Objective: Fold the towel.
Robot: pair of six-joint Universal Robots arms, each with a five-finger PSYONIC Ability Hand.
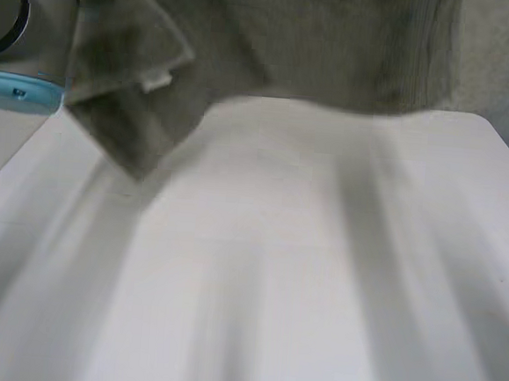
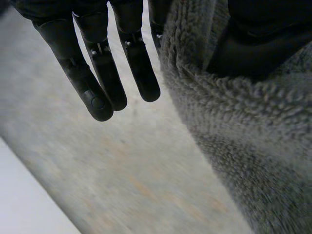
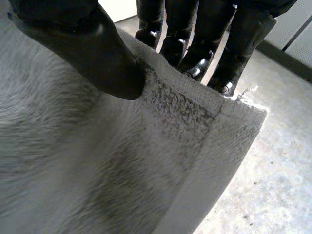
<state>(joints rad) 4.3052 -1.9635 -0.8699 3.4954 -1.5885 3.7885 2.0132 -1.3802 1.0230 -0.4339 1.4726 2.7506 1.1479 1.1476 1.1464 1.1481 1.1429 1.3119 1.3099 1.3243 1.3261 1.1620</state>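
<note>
- You see the towel (image 1: pixel 319 45) hanging across the far side of the white tabletop (image 1: pixel 274 271), with one corner drooping beside the left arm (image 1: pixel 28 40).
- Your right hand (image 3: pixel 97 53) has its thumb and fingers clamped on a hemmed corner.
- Your left hand (image 2: pixel 105 68) pinches the towel under its thumb, and its other fingers are straight and apart.
- Below is a speckled grey floor (image 2: pixel 122 180).
</note>
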